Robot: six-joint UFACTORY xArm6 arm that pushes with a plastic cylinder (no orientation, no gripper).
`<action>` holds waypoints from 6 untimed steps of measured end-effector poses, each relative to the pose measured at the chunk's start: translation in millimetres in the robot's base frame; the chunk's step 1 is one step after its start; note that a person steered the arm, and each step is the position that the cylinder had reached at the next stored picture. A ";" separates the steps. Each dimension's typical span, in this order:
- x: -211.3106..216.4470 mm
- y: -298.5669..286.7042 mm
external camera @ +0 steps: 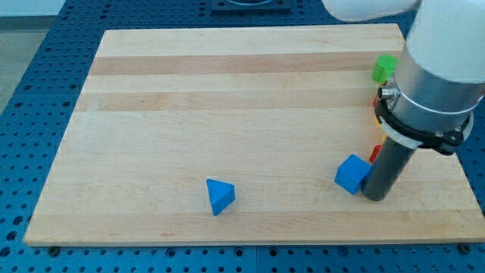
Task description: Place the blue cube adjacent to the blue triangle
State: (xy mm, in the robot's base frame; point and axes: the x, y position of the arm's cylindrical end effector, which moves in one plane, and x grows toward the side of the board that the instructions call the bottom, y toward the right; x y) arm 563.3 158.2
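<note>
The blue cube (pixel 352 174) lies on the wooden board at the view's lower right. The blue triangle (pixel 220 196) lies near the board's bottom edge, well to the left of the cube. My tip (pixel 375 197) rests on the board right beside the cube's right side, touching or nearly touching it. The dark rod rises from there into the arm's grey body.
A green block (pixel 384 67) sits near the board's right edge at the top. Bits of a red block (pixel 375 152) and an orange or yellow block (pixel 376 97) show beside the arm, mostly hidden by it. The wooden board (pixel 227 98) lies on a blue perforated table.
</note>
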 end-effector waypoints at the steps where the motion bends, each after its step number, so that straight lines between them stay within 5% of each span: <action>1: 0.0 -31.2; 2: -5.1 -64.7; 4: 6.5 29.6; 6: -40.7 6.5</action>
State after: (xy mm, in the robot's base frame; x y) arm 522.6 164.7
